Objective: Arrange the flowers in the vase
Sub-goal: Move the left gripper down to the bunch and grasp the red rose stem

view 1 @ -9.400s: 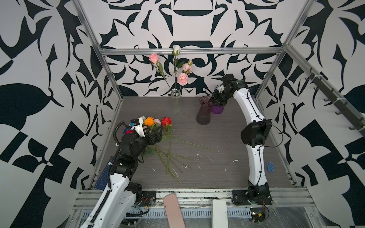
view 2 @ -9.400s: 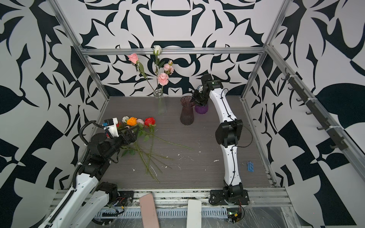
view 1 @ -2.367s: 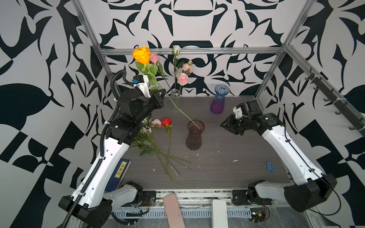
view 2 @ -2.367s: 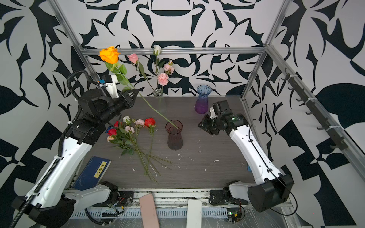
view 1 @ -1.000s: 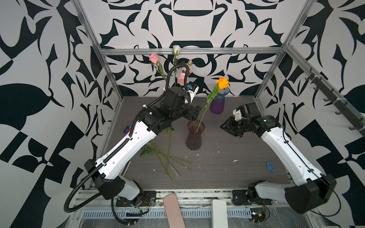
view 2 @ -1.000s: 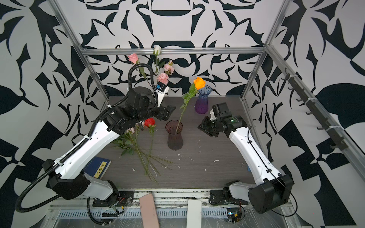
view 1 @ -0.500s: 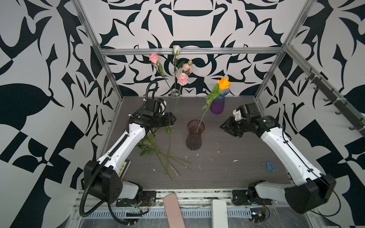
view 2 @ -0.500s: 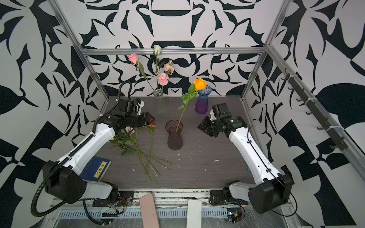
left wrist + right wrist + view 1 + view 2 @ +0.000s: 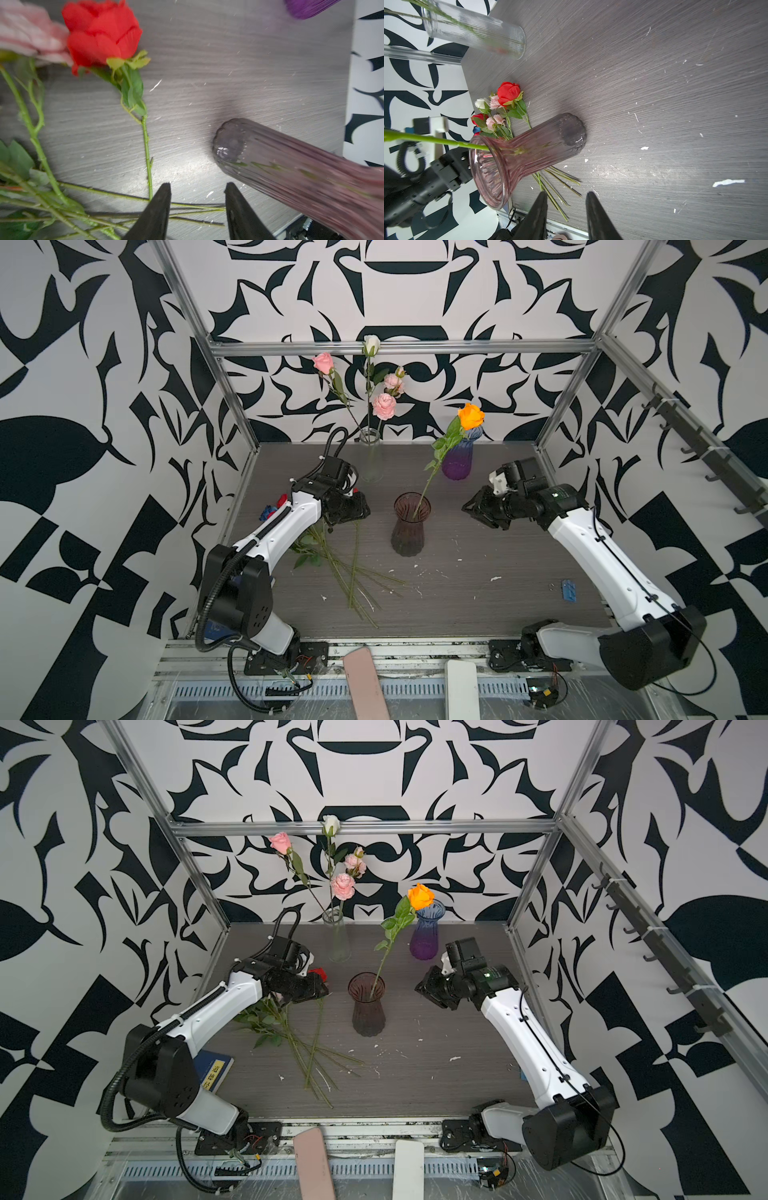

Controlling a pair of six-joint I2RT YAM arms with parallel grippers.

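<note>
At table [image 9: 498,605] centre, item one: pink vase [image 9: 409,526], ribbed glass, upright. It stands between my two arms, judged so that either can reach its mouth. One orange rose [image 9: 471,416] stands in it, stem leaning on the rim toward the back wall.

Item two: loose flowers [image 9: 299,1027], a heap flat on the table to the vase's left. Blooms point toward the back, bare stems fan toward the front. Judged: lying so, the stems offer a plain place to pinch. Most of the task lies here.

Item three: my left gripper [image 9: 197,193], low over that heap, fingers moderately apart, nothing between them. The red rose [image 9: 99,35] lies ahead of the tips. Its stem runs down to just beside the outer edge of one finger, not inside the gap. Other stems cross beneath the gap. Judged next pick: the red stem, after a small sideways shift.

Item four: my right gripper [image 9: 565,196], on the vase's other side, fingers narrowly parted, empty, near the vase but apart from it. Judged: placed to steady it.

Item five, not in use: clear vase [image 9: 371,456] with pink and white blooms, and purple vase [image 9: 457,460], both at the back.
</note>
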